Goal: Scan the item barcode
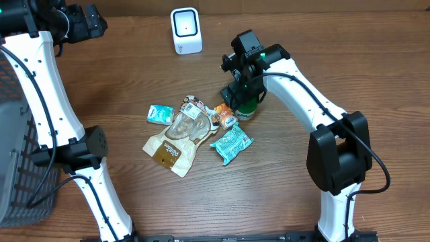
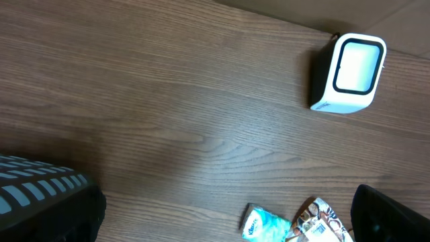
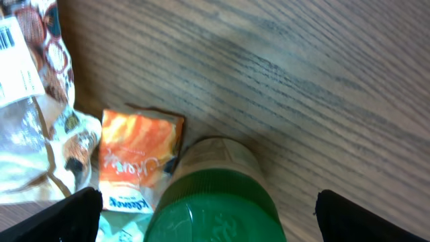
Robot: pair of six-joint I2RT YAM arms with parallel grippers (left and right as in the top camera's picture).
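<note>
Plainly, as far as I could judge, no scan was done yet. My right gripper [image 3: 208, 214] hung with its jaws wide apart on either side of the round green-lidded jar [image 1: 246, 111], around it but gripping nothing. The jar stood upright on the brown wooden table [image 1: 336, 40], just beside the heap of crinkled snack packets [image 1: 191, 128] and well apart from the small white box scanner [image 1: 186, 30]. My left gripper [image 2: 222, 212] was spread too (empty, over bare wood). Left to do, I judged: grasp, carry, present the barcode.
</note>
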